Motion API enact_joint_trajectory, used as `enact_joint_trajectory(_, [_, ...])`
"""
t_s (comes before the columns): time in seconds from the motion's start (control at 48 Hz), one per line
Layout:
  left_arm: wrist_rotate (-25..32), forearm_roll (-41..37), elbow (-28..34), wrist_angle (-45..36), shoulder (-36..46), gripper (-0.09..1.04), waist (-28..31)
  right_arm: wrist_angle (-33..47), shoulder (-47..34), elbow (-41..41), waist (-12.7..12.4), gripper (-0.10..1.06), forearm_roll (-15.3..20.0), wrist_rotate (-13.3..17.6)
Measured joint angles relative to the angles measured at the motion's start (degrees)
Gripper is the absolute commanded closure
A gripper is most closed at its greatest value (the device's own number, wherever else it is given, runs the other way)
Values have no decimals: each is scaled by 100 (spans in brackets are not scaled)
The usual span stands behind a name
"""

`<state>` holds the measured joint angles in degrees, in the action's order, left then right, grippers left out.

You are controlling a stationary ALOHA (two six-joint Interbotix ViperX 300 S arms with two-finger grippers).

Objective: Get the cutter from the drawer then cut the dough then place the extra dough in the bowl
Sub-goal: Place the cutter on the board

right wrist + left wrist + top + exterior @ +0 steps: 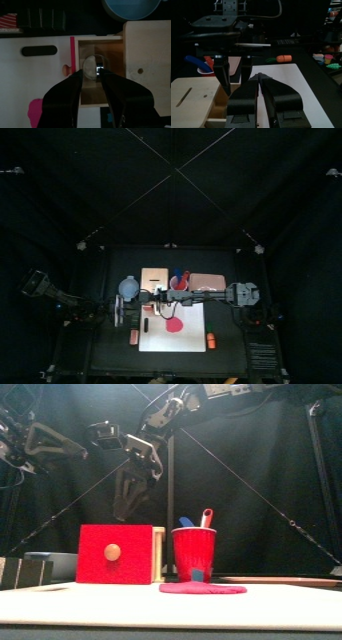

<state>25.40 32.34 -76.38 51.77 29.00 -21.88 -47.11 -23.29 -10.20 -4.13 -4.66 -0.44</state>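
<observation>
Metal cutter (92, 62) lies in open drawer (100, 92), centre of right wrist view. Right tool (94, 74) spread astride it, still above the drawer. Left tool (258, 79) pinched together, empty, beside wooden box (191, 95). Pink dough (175, 328) uncut, lower centre.

The right gripper (93, 74) hangs above the wooden box (148, 55), jaws pointing down and slightly apart. The left gripper (258, 80) is just beside that box, jaws closed.
</observation>
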Motion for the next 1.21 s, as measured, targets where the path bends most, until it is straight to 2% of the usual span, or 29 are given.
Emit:
enact_joint_trajectory(0.312, [-18, -35, 0, -18, 9, 45, 0, -62, -167, -70, -97, 25, -220, 44])
enact_joint_trajectory(0.875, [-18, -35, 0, -149, 0, 45, -9, -79, -475, -70, -193, 28, -211, 18])
enact_joint_trajectory(1.208, [-18, -35, 0, -149, 0, 45, 0, -202, -519, -176, -202, 47, -202, 18])
